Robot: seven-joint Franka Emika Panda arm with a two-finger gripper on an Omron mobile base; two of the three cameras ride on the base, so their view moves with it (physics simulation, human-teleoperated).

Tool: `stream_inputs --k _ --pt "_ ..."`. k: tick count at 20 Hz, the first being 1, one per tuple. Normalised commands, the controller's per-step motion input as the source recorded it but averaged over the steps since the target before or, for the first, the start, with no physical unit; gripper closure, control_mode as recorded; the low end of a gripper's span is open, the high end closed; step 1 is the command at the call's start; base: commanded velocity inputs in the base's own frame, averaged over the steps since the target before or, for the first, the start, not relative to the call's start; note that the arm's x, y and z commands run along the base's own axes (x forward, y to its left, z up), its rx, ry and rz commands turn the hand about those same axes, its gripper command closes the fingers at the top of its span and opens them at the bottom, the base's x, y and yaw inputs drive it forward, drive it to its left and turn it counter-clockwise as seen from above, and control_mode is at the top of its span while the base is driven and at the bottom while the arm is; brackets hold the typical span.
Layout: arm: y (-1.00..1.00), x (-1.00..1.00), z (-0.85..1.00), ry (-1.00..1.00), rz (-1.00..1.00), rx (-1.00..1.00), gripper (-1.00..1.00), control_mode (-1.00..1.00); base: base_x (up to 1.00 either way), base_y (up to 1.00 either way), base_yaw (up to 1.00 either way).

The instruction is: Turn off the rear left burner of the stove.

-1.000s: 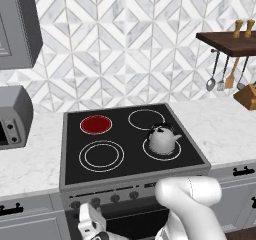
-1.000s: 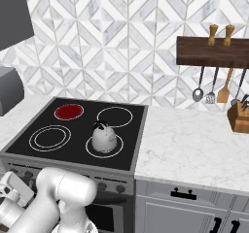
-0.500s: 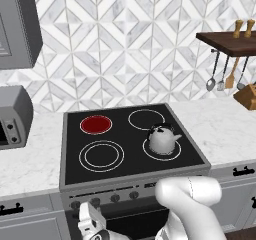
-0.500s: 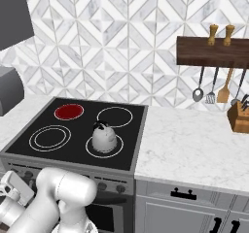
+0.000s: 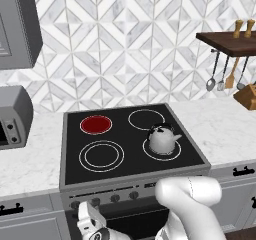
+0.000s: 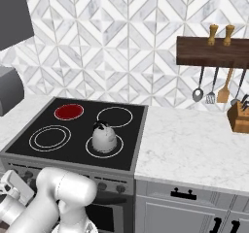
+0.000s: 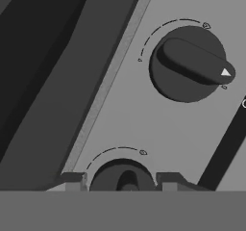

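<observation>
The stove [image 5: 132, 171] stands between two stretches of white marble counter [image 6: 194, 149], and its black glass top carries four round zones. The rear left burner [image 5: 96, 124] glows as a solid red disc at the back left corner of the glass, just behind the front left zone [image 5: 102, 155] with its white rings. A grey kettle [image 5: 162, 139] sits on the front right zone, and the rear right zone [image 5: 146, 119] shows one thin white ring. A row of small dark knobs runs along the front panel of the stove, below the glass. The end effector [image 7: 121, 179] is low at the front left of the stove, pressed close to this panel. In the hand view its two fingertips [image 7: 72, 181] stand one on each side of a dark knob [image 7: 122, 177], narrow around it, but I cannot tell if they already touch it. A second knob [image 7: 190, 64] lies further along the panel, with a white pointer mark at the end of its bar. A grey toaster oven [image 5: 12, 116] stands on the counter to the left of the stove.
</observation>
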Motion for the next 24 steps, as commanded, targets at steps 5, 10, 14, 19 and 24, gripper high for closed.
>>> stream_inputs --k 5,10,14,19,24 --pt "0.00 0.00 0.00 0.00 0.00 0.00 1.00 -1.00 0.00 0.00 0.00" --pt "0.00 0.00 0.00 0.00 -0.05 0.06 1.00 -1.00 0.00 0.00 0.00" --pt "0.00 0.00 0.00 0.01 -0.20 0.11 1.00 -1.00 0.00 0.00 0.00" --pt "0.00 0.00 0.00 0.00 -0.30 0.14 1.00 -1.00 0.00 0.00 0.00" --pt "-0.07 0.00 0.00 0.00 -0.36 0.18 1.00 -1.00 0.00 0.00 0.00"
